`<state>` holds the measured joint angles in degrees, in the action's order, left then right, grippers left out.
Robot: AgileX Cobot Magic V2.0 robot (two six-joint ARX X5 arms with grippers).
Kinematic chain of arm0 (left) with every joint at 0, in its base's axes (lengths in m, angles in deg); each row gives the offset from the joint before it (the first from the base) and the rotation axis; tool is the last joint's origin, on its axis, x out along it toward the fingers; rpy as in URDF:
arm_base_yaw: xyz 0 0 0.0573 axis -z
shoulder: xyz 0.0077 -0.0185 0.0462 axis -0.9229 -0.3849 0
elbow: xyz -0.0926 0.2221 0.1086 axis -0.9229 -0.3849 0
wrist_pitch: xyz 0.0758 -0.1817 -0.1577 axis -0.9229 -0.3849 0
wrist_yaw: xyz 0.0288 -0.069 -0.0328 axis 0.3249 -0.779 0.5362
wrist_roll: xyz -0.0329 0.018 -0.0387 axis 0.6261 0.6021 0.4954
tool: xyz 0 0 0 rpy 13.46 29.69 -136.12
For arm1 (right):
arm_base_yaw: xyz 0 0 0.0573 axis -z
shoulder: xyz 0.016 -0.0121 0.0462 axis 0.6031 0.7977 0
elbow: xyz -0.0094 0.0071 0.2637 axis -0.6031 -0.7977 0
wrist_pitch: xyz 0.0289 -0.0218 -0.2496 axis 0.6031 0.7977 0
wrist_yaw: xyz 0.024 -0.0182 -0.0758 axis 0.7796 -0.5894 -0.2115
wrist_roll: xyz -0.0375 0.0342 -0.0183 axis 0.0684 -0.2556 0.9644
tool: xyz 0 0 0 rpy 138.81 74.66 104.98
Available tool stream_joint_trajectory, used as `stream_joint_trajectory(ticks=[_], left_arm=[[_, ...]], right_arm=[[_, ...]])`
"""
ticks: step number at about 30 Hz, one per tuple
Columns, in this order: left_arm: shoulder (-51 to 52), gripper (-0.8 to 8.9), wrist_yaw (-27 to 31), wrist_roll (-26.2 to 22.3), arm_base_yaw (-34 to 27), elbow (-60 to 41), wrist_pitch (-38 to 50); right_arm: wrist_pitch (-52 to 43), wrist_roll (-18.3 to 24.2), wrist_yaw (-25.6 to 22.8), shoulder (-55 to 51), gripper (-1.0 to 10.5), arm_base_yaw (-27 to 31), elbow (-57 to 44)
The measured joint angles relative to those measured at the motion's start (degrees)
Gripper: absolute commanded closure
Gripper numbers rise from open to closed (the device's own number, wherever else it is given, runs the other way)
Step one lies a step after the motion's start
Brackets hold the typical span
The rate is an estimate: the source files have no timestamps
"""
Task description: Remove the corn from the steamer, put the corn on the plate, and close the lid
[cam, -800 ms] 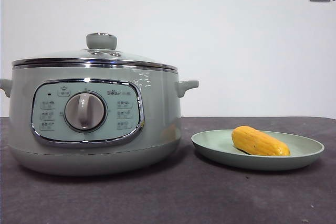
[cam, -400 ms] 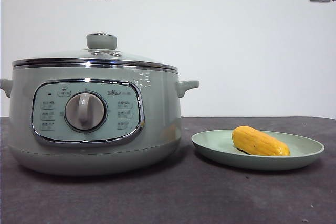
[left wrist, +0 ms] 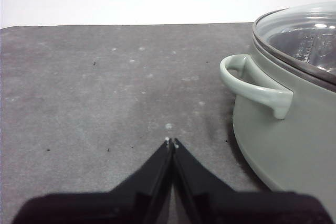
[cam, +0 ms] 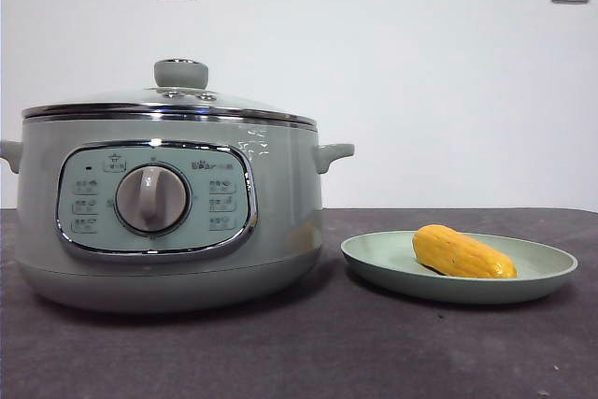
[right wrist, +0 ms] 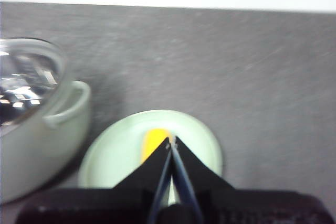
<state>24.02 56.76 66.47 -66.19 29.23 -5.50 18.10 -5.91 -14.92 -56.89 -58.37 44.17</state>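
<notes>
The corn (cam: 462, 252) lies on the plate (cam: 374, 263), the lid (cam: 168, 100) sits on the steamer (cam: 280, 212), and my left fingers (left wrist: 171, 142) and right fingers (right wrist: 171, 141) are closed on nothing.

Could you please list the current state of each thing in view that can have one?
lid: closed on the steamer.
steamer: covered, upright.
corn: lying on the plate.
plate: holding the corn.
left gripper: shut, empty.
right gripper: shut, empty, held back from the plate.

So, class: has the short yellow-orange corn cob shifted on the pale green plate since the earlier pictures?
No. The short yellow-orange corn cob lies at the same spot on the shallow pale green plate, unchanged relative to the rim.
</notes>
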Motion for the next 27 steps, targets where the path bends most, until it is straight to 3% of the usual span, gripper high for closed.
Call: stream_joint_trajectory(ticks=[4,8,11,16,27], left_arm=[[0.00,8.17,0.00,0.00,0.00,0.00,0.00],[0.00,8.17,0.00,0.00,0.00,0.00,0.00],[0.00,8.17,0.00,0.00,0.00,0.00,0.00],[-0.02,8.17,0.00,0.00,0.00,0.00,0.00],[-0.02,8.17,0.00,0.00,0.00,0.00,0.00]], right_arm=[[-1.20,5.60,-1.75,-5.64,9.5,2.99,-2.23],[-5.84,8.13,-1.62,-12.74,9.5,7.98,-8.09],[-11.91,8.92,1.73,-17.59,9.4,12.26,-13.92],[-20.22,9.09,9.35,-23.82,9.4,17.68,-23.74],[-19.41,4.39,10.08,-30.32,9.4,18.64,-34.07]])
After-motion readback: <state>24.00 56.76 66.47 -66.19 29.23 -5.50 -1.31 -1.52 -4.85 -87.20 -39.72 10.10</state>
